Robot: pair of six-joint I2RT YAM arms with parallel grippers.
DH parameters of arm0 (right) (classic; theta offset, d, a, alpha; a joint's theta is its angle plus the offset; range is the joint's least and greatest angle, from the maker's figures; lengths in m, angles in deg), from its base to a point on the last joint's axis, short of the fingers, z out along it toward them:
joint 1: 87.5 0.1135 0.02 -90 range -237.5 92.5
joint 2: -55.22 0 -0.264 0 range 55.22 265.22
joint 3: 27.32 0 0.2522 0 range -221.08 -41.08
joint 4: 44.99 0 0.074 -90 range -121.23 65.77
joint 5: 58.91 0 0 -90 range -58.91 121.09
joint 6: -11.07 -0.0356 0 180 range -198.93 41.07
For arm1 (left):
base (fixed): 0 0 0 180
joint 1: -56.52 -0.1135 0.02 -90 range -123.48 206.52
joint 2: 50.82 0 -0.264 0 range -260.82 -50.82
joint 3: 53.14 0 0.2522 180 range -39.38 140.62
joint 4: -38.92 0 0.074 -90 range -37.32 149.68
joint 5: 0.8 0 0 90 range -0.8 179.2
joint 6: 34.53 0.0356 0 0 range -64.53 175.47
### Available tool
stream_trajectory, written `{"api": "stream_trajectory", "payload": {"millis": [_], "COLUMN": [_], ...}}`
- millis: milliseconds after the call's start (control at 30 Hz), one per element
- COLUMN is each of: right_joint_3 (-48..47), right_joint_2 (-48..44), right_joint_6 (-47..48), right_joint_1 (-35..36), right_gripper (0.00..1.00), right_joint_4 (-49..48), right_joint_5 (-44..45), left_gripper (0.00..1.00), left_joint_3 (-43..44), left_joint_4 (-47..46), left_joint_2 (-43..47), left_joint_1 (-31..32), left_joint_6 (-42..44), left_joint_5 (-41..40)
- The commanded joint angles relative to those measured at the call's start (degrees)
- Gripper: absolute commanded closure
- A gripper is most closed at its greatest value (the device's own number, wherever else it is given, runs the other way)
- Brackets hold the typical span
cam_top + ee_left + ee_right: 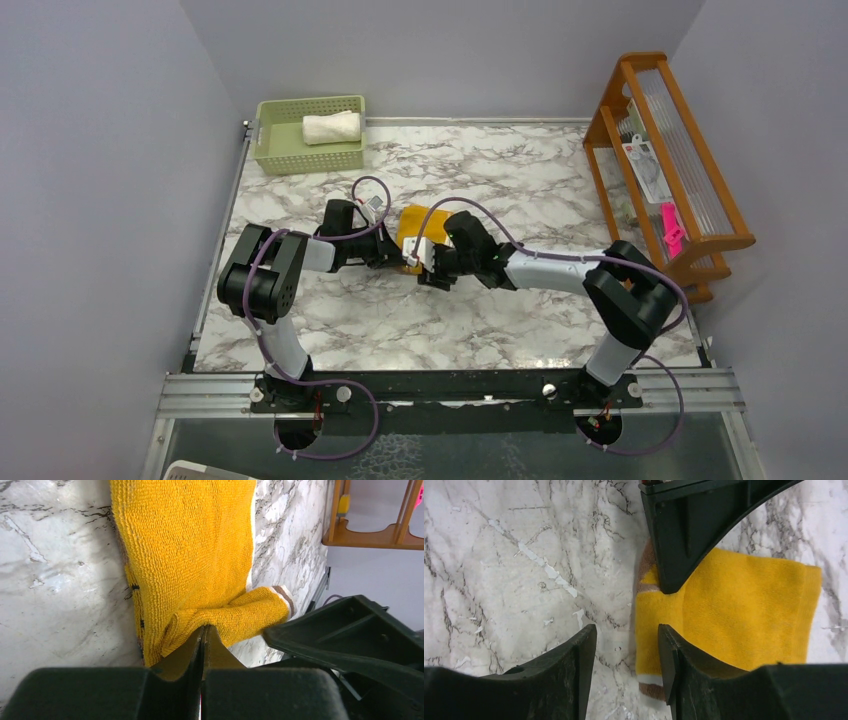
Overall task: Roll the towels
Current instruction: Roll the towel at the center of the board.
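Closest to the left wrist lens, the left gripper [203, 630] has its fingers clenched on a raised fold of the mustard-yellow towel [190, 545], with no gap showing between them. The towel is looped terry, bright yellow, with a brown and white band at the pinched end. The rest of it lies flat on the marble-patterned tabletop [520, 180], stretching toward the top of that frame.

In the right wrist view the right gripper [627, 635] is released. Its fingers stand apart over bare marble, the right-hand one at the towel's banded edge. A black finger of the left gripper comes down from the top of that frame and hides part of the towel's edge.

From above, both arms meet at the frame's centre, over the near end of the yellow towel, and cover it there.

At upper left a pale green basket [300, 160] holds the cream-white towel [331, 127], which looks rolled and lies well apart from the grippers. A wooden rack [690, 150] stands at the right edge of the tabletop with a pink object [672, 228] on it.
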Motion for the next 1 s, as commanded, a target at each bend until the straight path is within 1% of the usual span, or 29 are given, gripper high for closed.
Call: {"api": "stream_trajectory", "payload": {"millis": [0,33,200,367,400,533,567,667,700,733,833,867,900,967], "right_joint_3": [-3.2,-3.6,-4.9,-4.7,-5.0,-6.2,-6.4,-6.3,-6.1,-5.9,-3.6,-2.9,-2.4,-0.2], "right_joint_2": [4.5,5.3,7.4,7.2,7.5,9.0,9.2,8.4,7.7,6.8,1.9,0.0,-1.6,-6.3], "right_joint_6": [1.7,1.4,0.1,-3.3,-4.0,-6.0,-6.4,-7.3,-7.5,-7.7,-8.7,-9.0,-9.1,-9.7], "right_joint_1": [0.5,0.5,0.5,0.5,0.5,0.2,0.1,-0.3,-0.5,-0.6,-0.7,-0.9,-1.1,-1.3], "right_gripper": [0.57,0.60,0.72,0.79,0.82,0.97,0.99,0.99,0.96,0.90,0.60,0.37,0.23,0.20], "right_joint_4": [-1.1,-0.3,4.9,8.4,9.4,12.3,12.6,12.1,11.4,10.5,5.5,3.5,1.3,-4.3], "right_joint_5": [1.5,1.7,2.7,2.4,2.3,1.1,0.7,0.1,0.1,0.2,1.2,1.4,1.7,4.9], "left_gripper": [1.00,1.00,1.00,1.00,1.00,1.00,1.00,1.00,1.00,1.00,1.00,1.00,1.00,1.00], "left_joint_3": [-2.1,-2.1,-1.9,-1.9,-1.8,-1.8,-1.8,-1.9,-1.9,-2.0,-1.9,-1.8,-1.8,-1.9], "left_joint_4": [9.6,9.6,10.1,10.1,10.1,10.1,10.0,10.0,10.0,10.0,9.9,10.0,10.0,10.0], "left_joint_2": [-4.4,-4.4,-4.6,-4.7,-4.7,-4.8,-4.7,-4.8,-4.7,-4.6,-4.4,-4.3,-4.1,-4.0], "left_joint_1": [0.0,0.0,-0.1,-0.2,-0.3,-0.3,-0.4,-0.4,-0.4,-0.4,-0.5,-0.5,-0.6,-0.7], "left_joint_6": [4.6,4.7,4.8,4.8,4.7,4.7,4.7,4.5,4.5,4.5,4.5,4.5,4.5,4.5], "left_joint_5": [-11.6,-11.7,-11.8,-11.9,-11.9,-11.8,-11.8,-11.8,-11.8,-11.8,-11.7,-11.7,-11.7,-11.6]}}
